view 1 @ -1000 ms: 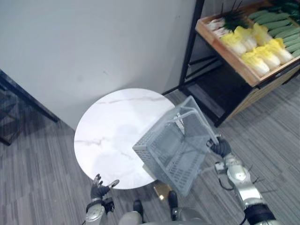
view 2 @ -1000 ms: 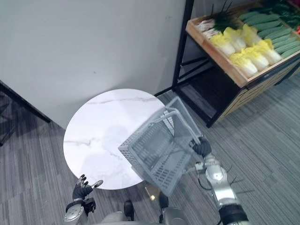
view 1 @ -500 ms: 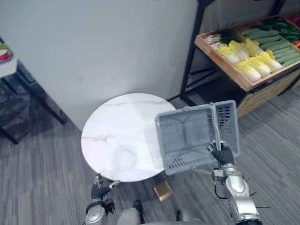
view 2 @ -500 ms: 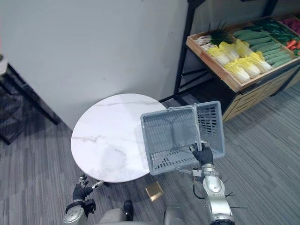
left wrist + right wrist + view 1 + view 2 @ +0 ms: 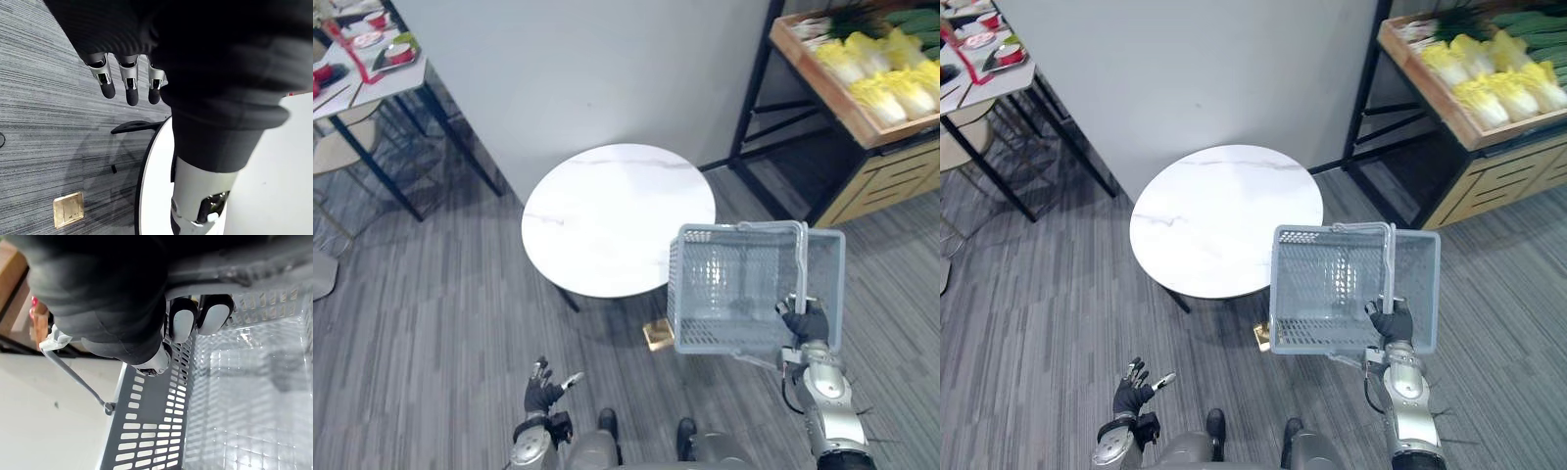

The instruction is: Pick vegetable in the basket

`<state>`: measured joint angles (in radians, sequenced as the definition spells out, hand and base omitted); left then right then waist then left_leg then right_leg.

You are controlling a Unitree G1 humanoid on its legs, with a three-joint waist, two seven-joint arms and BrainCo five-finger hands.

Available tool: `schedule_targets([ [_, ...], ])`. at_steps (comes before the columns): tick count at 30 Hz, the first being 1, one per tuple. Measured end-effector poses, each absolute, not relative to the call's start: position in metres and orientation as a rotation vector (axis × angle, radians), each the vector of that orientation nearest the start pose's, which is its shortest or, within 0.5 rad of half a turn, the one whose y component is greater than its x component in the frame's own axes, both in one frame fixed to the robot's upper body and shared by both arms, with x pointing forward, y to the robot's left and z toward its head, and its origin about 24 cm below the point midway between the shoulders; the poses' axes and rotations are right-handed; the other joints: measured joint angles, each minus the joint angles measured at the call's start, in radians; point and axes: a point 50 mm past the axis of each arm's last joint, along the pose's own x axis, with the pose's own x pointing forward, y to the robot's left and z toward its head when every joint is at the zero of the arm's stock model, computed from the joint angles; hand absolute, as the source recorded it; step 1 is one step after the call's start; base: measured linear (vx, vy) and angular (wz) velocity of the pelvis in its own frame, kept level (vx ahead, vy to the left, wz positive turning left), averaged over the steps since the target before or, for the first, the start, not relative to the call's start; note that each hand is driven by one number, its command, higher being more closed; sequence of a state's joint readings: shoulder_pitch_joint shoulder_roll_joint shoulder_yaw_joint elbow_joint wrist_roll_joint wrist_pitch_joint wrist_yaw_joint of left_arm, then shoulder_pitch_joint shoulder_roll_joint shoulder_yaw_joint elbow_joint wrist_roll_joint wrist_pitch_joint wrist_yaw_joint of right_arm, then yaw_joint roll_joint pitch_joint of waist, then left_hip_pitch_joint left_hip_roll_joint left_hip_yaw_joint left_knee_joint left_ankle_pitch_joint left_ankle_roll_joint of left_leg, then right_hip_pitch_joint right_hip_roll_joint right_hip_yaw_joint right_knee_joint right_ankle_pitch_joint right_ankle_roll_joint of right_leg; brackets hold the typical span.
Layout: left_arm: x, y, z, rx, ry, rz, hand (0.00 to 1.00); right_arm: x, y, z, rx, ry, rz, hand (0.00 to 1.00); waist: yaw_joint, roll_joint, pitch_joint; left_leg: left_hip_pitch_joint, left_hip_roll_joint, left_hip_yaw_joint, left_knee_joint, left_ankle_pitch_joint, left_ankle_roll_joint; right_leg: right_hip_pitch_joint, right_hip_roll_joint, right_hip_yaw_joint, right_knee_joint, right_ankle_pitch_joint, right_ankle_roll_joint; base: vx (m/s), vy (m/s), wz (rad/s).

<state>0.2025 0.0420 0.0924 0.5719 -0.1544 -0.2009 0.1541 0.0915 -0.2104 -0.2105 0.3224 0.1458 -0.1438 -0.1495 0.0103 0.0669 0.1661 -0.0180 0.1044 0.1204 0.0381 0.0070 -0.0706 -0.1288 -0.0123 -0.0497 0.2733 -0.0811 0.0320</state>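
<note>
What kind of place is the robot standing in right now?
Probably a grocery shop, or a mock-up of one: a wooden produce shelf holds napa cabbages and cucumbers, and the right hand carries a grey plastic shopping basket by its handle. A round marble-look table stands nearby.

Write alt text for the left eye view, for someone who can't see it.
The robot's right hand grips the handle of an empty grey basket, held above grey carpet next to a round white marble table. Its left hand is held open well above the floor. At the upper right stands a wooden shelf of yellow cabbages.
</note>
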Motion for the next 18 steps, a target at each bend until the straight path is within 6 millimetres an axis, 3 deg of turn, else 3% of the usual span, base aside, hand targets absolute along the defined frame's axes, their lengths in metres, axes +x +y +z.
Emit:
schedule_targets([
  [6, 0.147, 0.213, -0.099, -0.057, 0.553, 0.412, 0.00, 0.201, -0.261, -0.028, -0.058, 0.256, -0.437, 1.00, 0.000, -0.011, 0.002, 0.043, -0.008, 0.132, 0.020, -0.037, 0.018, 0.002, 0.015, 0.129, -0.048, 0.054, 0.029, -0.05, 0.107, -0.68],
  [8, 0.147, 0.215, -0.098, -0.058, 0.551, 0.425, 0.00, 0.204, -0.259, -0.027, -0.052, 0.250, -0.433, 1.00, -0.001, -0.030, 0.006, 0.051, 0.002, 0.201, 0.036, -0.064, 0.015, 0.001, 0.025, 0.160, -0.089, 0.062, 0.028, -0.06, 0.082, -1.13],
  [9, 0.149, 0.217, -0.096, -0.056, 0.539, 0.429, 0.00, 0.208, -0.256, -0.025, -0.040, 0.239, -0.428, 1.00, -0.002, -0.026, 0.003, 0.058, 0.023, 0.264, 0.035, -0.078, 0.014, 0.002, 0.003, 0.067, -0.135, 0.054, -0.004, -0.05, 0.059, -1.22],
  [10, 0.151, 0.217, -0.095, -0.055, 0.531, 0.427, 0.00, 0.209, -0.254, -0.025, -0.036, 0.236, -0.425, 1.00, -0.001, -0.028, 0.004, 0.059, 0.030, 0.290, 0.034, -0.081, 0.014, 0.000, -0.010, 0.019, -0.148, 0.054, -0.010, -0.06, 0.027, -1.44],
  [12, 0.159, 0.217, -0.090, -0.054, 0.504, 0.421, 0.00, 0.212, -0.251, -0.026, -0.030, 0.237, -0.414, 1.00, -0.001, -0.046, 0.006, 0.068, 0.051, 0.380, 0.034, -0.094, 0.009, -0.009, -0.079, -0.252, -0.164, 0.056, -0.049, 0.00, 0.012, -1.24],
  [14, 0.160, 0.217, -0.089, -0.057, 0.497, 0.420, 0.00, 0.215, -0.247, -0.025, -0.031, 0.235, -0.397, 1.00, -0.001, -0.049, 0.003, 0.083, 0.064, 0.454, 0.034, -0.098, 0.003, -0.008, -0.112, -0.416, -0.159, 0.050, -0.082, 0.09, 0.019, -1.80],
  [15, 0.161, 0.218, -0.089, -0.054, 0.495, 0.415, 0.00, 0.225, -0.237, -0.029, -0.029, 0.252, -0.354, 1.00, 0.000, -0.051, 0.002, 0.140, 0.086, 0.607, 0.043, -0.107, -0.017, -0.023, -0.132, -0.518, -0.126, 0.081, -0.095, 0.16, -0.050, -2.67],
  [16, 0.161, 0.217, -0.088, -0.049, 0.495, 0.406, 0.00, 0.225, -0.235, -0.030, -0.025, 0.257, -0.348, 1.00, -0.002, -0.057, 0.000, 0.159, 0.084, 0.628, 0.048, -0.112, -0.024, -0.040, -0.129, -0.471, -0.105, 0.141, -0.064, 0.21, -0.150, -2.70],
  [18, 0.166, 0.214, -0.087, -0.050, 0.486, 0.392, 0.00, 0.225, -0.235, -0.031, -0.025, 0.263, -0.334, 1.00, -0.014, -0.052, -0.002, 0.181, 0.092, 0.626, 0.050, -0.115, -0.027, -0.065, -0.106, -0.412, -0.081, 0.133, -0.046, 0.16, -0.140, -1.19],
])
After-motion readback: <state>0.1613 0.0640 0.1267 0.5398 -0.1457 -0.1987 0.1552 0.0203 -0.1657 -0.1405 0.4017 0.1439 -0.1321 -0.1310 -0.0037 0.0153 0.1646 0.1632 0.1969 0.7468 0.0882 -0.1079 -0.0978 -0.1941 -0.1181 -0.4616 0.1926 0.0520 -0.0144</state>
